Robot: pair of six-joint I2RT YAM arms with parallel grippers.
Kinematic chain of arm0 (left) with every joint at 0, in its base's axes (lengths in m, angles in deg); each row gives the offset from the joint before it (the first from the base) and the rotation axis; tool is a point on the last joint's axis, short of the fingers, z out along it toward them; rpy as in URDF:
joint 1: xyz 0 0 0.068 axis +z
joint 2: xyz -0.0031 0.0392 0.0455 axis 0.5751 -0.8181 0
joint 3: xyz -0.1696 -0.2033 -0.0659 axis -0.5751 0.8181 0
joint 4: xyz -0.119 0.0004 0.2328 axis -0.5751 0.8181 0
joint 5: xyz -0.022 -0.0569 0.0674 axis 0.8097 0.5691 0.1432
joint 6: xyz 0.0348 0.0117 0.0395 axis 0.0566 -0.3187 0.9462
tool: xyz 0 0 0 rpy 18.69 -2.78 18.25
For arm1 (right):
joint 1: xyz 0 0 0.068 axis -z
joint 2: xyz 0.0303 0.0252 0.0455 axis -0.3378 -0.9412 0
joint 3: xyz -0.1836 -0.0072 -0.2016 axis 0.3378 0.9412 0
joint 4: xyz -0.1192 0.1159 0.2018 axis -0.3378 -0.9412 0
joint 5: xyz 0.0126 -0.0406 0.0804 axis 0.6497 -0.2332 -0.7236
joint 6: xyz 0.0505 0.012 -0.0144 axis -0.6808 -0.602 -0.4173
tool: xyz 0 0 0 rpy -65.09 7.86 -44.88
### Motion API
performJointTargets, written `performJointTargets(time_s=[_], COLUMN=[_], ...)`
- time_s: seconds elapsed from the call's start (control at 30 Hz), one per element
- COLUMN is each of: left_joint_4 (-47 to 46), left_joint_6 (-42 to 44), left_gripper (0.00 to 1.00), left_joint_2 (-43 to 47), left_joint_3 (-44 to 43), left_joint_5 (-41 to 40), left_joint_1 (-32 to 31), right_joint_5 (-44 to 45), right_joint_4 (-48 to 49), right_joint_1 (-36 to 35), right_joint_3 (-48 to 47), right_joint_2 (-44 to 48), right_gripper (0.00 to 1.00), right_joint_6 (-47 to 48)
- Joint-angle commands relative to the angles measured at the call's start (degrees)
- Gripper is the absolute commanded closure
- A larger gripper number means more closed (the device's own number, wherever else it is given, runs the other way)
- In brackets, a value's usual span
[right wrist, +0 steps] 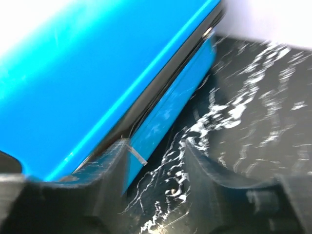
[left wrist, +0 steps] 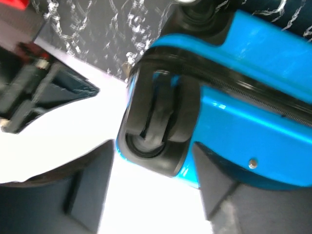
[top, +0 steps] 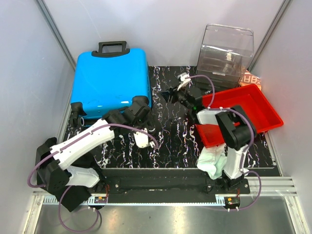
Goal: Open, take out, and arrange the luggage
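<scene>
At the far left of the black marbled mat [top: 168,141] I see the luggage [top: 109,80] lying flat and closed, its handle [top: 113,48] toward the back wall and its wheels toward the arm bases. My left gripper [top: 142,104] is at the case's near right corner, fingers apart with a wheel [left wrist: 155,124] between them; I can't tell whether they touch it. My right gripper [top: 171,94] hangs just beside the case's right side, fingers spread around nothing. The red tray [top: 265,105] and clear drawer box [top: 226,46] sit to the right.
</scene>
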Motion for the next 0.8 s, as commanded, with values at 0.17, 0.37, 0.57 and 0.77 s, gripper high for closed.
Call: performJointTargets(time_s=[0.17,0.37,0.57,0.77], left_joint_4=[-3.7,10.4,17.5,10.0], left_joint_6=[-17.2,-54.7,-78.9,-88.5], left_gripper=[0.01,0.01,0.01,0.01], left_joint_2=[4.6,0.3,4.0,9.5], left_joint_3=[-5.5,-20.7,-20.9,-12.0], left_joint_5=[-2.7,0.1,11.0,9.2], left_joint_1=[0.1,1.1,10.1,27.8], right_joint_5=[9.7,17.9,26.6,38.7], right_joint_4=[-19.3,-38.4,-45.9,-51.3], right_joint_1=[-2.7,-9.0,-16.5,-27.2], right_joint_3=[0.4,-4.5,-5.6,-9.6], right_joint_2=[16.9,23.2,27.3,26.3], right_gripper=[0.18,0.18,0.17,0.00], right_joint_6=[0.8,-1.2,-2.0,-1.6])
